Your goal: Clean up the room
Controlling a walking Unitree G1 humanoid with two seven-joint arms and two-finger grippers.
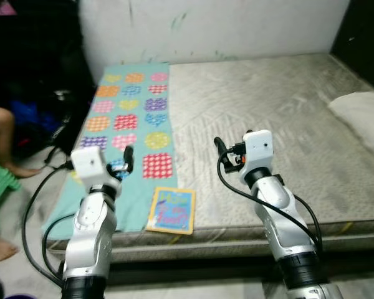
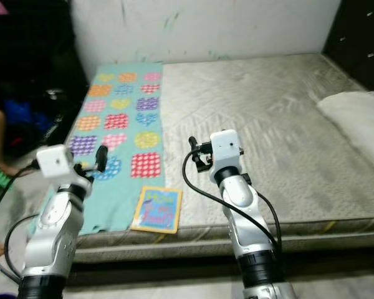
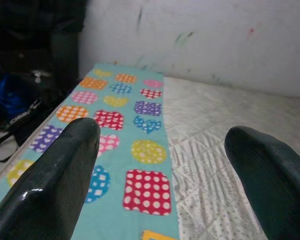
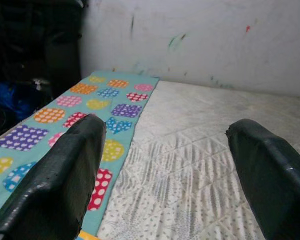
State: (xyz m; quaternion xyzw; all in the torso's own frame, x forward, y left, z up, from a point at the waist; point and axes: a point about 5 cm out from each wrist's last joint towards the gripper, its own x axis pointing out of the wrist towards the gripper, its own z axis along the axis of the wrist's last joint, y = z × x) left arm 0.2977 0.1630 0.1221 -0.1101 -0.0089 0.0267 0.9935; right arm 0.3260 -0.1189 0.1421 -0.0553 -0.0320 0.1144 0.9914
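A thin picture book [image 1: 171, 210] with a yellow border lies flat near the front edge of a bare grey mattress [image 1: 268, 112]. Its left half rests on a teal cloth [image 1: 131, 118] printed with coloured dotted hearts, which runs down the mattress's left side. My left gripper [image 1: 126, 156] hovers above the cloth, just left of and beyond the book. It is open, as the left wrist view [image 3: 162, 140] shows, and holds nothing. To the right of the book, my right gripper [image 1: 221, 148] is raised over the bare mattress. Its fingers [image 4: 65, 170] stand wide apart and empty.
A white pillow [image 1: 361, 115] lies at the mattress's right edge. A person's leg [image 1: 3, 134] and green clothing [image 1: 0, 187] are on the floor at the left, beside dark bags [image 1: 43, 118]. A marked white wall [image 1: 206, 28] stands behind the bed.
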